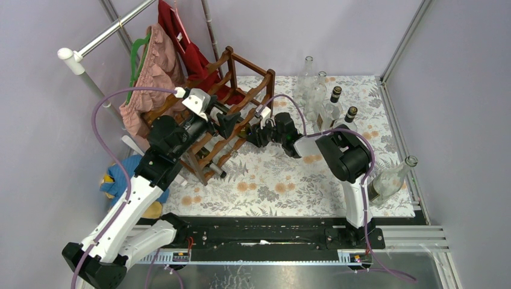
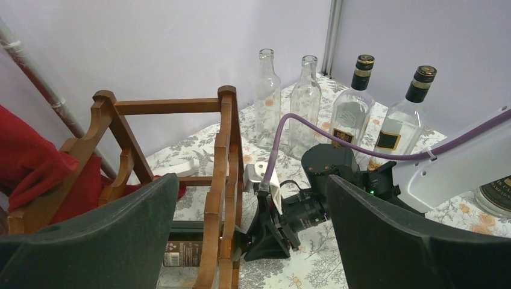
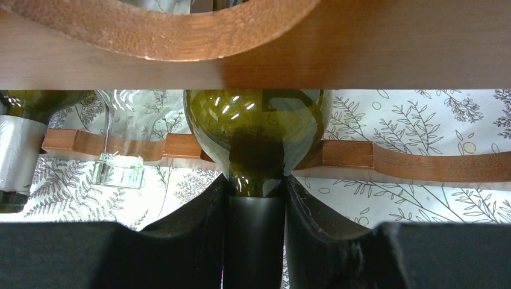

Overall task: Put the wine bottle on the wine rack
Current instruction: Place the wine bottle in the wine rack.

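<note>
Nearest, at the right edge of the floral-patterned worktop [image 1: 271, 186], a clear glass bottle with a dark label [image 1: 388, 180] stands upright. Off the worktop's left edge lies a blue and yellow soft toy [image 1: 114, 180].

Further in, my right tool [image 3: 256, 188] is clamped on the dark neck of the dark green glass wine bottle [image 3: 256, 132], one finger on each side. The bottle lies on its side, pushed base-first into a low tier of the dark reddish-brown wooden wine rack [image 2: 163, 106]. Its shoulder sits under one scalloped rail and hides part of the rail beyond; whether the rack bears its weight I cannot tell. Beside it in that tier lie a clear glass bottle on its side [image 3: 120, 150] and a green bottle with a silver foil neck [image 3: 18, 150].

My left tool [image 2: 252, 177] hovers over the rack, much higher than the right tool, fingers spread wide and holding nothing.

Beyond, toward the far right corner, stand two uncapped clear glass bottles [image 2: 267, 99] and two clear bottles with black-and-gold caps [image 2: 351, 111], upright and close together. At the far left, a pink ruffled garment [image 1: 153, 66] and a red garment [image 1: 181, 33] hang from a white rail [image 1: 96, 42] behind the rack.
</note>
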{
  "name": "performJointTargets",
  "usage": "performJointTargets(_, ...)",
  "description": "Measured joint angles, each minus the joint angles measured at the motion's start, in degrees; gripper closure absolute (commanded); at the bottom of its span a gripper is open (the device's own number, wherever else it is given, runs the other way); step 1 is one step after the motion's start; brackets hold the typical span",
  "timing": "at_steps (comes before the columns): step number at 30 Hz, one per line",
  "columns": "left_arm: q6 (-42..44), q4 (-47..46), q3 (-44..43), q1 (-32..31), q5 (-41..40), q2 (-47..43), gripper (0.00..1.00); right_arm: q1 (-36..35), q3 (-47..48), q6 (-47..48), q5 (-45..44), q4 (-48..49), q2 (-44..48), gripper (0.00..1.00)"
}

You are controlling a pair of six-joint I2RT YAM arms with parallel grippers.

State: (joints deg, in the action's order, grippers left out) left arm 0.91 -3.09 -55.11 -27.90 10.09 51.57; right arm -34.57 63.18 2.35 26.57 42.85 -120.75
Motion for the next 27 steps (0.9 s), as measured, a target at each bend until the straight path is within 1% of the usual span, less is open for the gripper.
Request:
performJointTargets(15,-0.28,-0.31,0.00,0.70,0.52,0.02,0.01,-0.44,0.37,-1.86,-0.24,2.47,-0.28,1.00)
performJointTargets(22,-0.31,-0.37,0.00,0.92,0.81,0.02,0.01,-2.51,0.39,-1.79,-3.04,2.84,-0.39,1.00)
performJointTargets(27,-0.31,-0.37,0.00,1.01,1.09,0.02,0.01,-2.78,1.09,-1.07,-4.22,1.77,-0.87,1.00)
